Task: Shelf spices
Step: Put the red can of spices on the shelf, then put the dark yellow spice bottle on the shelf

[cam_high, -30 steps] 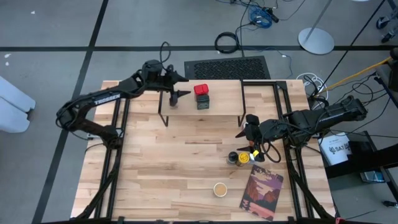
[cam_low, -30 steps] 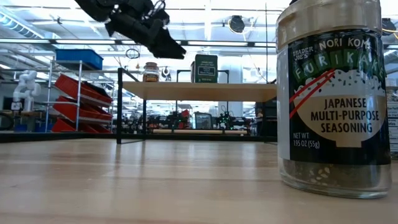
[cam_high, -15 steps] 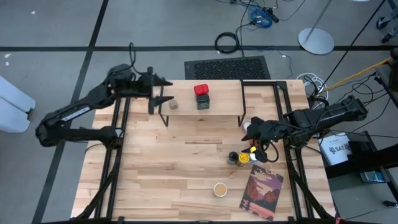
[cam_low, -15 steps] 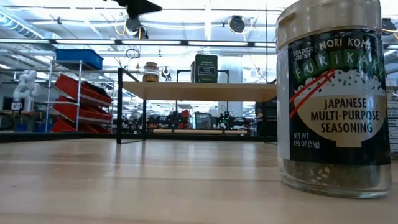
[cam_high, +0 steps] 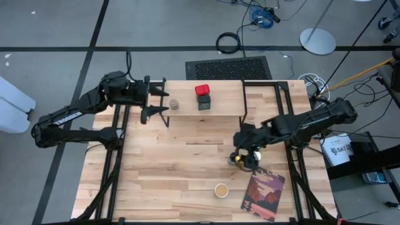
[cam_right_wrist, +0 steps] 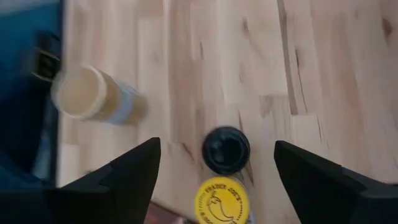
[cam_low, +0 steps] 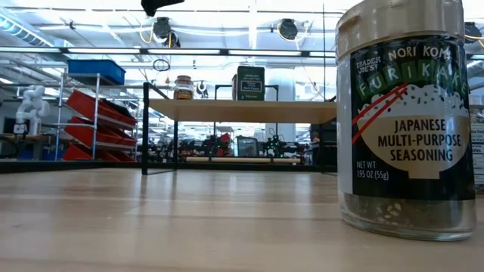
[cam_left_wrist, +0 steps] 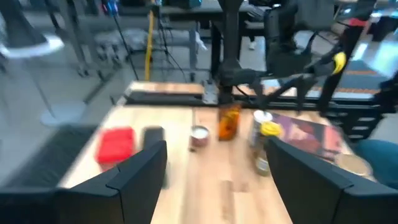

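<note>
Beside the flat reddish-purple picture-covered book (cam_high: 263, 194), on the shelf-facing side of it, the right gripper (cam_high: 245, 152) is poised directly over a black-topped spice jar (cam_right_wrist: 226, 149) and a yellow-topped spice jar (cam_right_wrist: 222, 198) that stand touching one another on the pale plank worktop (cam_high: 187, 169); its jaws are spread wide and nothing is held. A tan-topped jar (cam_high: 220, 189) stands near the book's other corner. Well beyond the book, the low pale-topped shelf with black metal legs (cam_high: 219, 100) already carries a red tin, a dark tin (cam_high: 202, 97) and a small tan-lidded jar (cam_high: 174, 104), and the left gripper (cam_high: 154, 103) waits just beside that jar, jaws parted and empty. The black-topped jar is judged the likely target: the jaws should be centred on it alone, lowered straight, and closed so that the yellow-topped neighbour is not nudged over.
</note>
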